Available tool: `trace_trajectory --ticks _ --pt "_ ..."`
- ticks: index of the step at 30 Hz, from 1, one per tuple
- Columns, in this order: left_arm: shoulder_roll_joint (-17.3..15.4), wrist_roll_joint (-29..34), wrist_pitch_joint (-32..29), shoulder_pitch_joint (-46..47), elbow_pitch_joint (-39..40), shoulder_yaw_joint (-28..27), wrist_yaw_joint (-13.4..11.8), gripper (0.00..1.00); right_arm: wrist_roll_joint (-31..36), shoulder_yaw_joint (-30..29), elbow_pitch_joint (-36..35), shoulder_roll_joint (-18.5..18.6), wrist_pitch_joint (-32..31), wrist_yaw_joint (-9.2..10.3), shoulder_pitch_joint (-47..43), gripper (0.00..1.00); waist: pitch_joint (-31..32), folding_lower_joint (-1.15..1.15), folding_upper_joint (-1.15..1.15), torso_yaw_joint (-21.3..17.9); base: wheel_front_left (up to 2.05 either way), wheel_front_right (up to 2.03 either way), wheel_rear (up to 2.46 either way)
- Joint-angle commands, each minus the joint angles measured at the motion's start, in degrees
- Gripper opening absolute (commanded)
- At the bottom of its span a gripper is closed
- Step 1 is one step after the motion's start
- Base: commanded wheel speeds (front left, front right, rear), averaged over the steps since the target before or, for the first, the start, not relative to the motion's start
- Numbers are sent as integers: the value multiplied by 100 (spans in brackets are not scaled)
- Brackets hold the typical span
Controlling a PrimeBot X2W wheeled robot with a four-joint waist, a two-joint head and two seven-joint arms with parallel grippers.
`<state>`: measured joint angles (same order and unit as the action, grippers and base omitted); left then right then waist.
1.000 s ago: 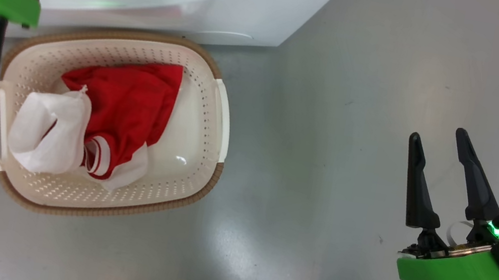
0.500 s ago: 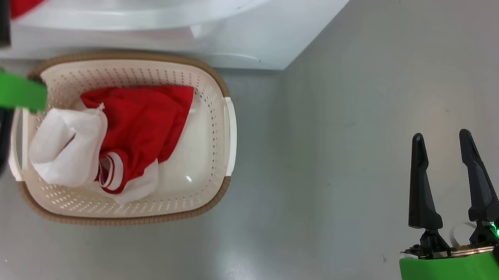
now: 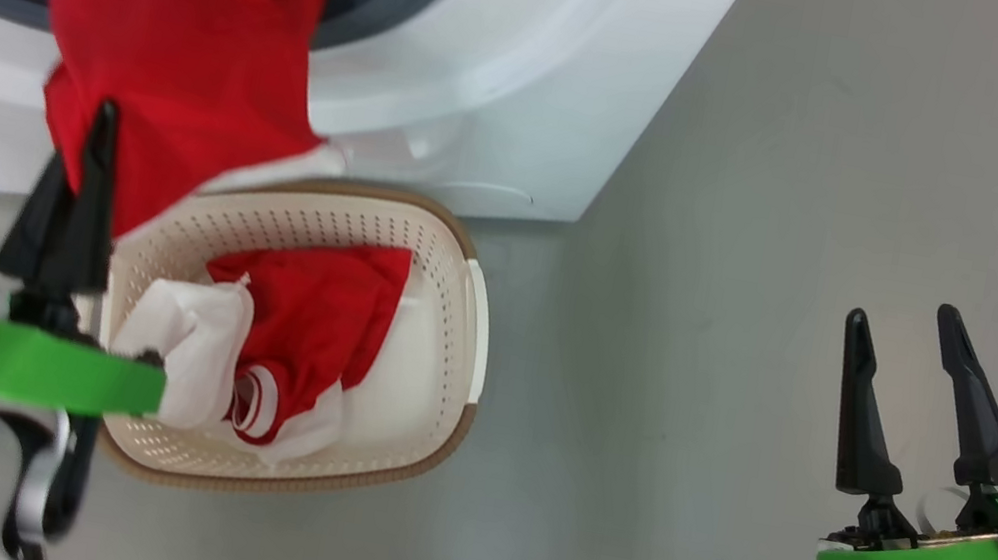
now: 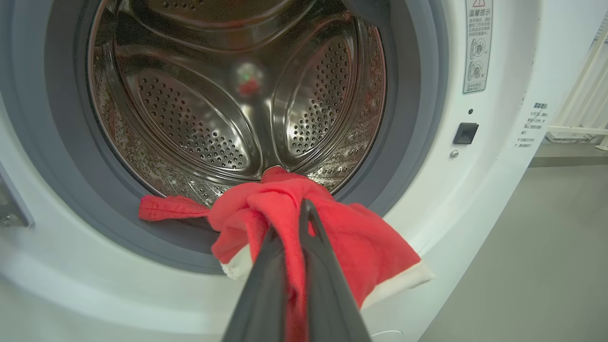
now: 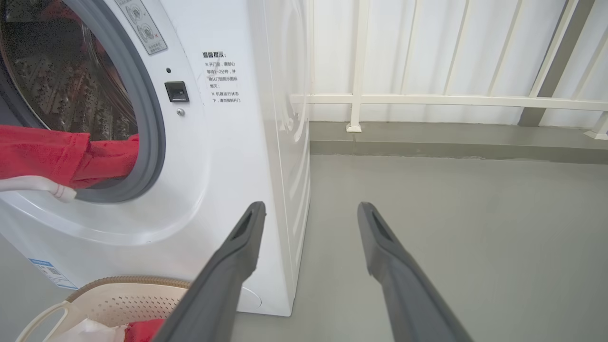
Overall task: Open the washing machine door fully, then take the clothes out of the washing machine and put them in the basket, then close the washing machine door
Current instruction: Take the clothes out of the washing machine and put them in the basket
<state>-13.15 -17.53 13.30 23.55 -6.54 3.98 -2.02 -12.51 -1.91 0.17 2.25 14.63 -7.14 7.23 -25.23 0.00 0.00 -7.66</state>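
Head view: a red garment (image 3: pixel 185 35) is being drawn out of the washing machine (image 3: pixel 514 70), pinched in the left gripper (image 3: pixel 82 180) jaws. Left wrist view: its tail is left trailing over the grey ring (image 4: pixel 66 152). Right wrist view: the right gripper (image 5: pixel 311 205) jaws are held spread, empty.

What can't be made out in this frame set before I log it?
- Head view: near-left corner of the basket, behind the left gripper.
- Head view: the held red garment has blurred edges, and its top is cut by the upper edge.
- Left wrist view: print on the warning label of the washing machine is too small to read.
- Right wrist view: most of the basket, cut by the bottom edge and behind a finger of the right gripper.
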Motion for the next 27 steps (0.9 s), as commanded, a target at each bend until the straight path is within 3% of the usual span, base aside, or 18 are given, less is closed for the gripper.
trace_trajectory --ticks 1,20,27 --pt "-101 58 70 -140 233 -155 -58 0 63 71 -135 63 37 -35 -83 100 189 0 0 89 0 0 0" --pt "248 97 34 -1324 1441 152 -312 0 83 -72 -208 63 37 -35 -333 100 624 0 0 258 0 0 0" --pt "441 -86 -75 -1240 473 475 -104 0 86 -54 -253 63 37 -35 -266 100 468 0 0 320 0 0 0"
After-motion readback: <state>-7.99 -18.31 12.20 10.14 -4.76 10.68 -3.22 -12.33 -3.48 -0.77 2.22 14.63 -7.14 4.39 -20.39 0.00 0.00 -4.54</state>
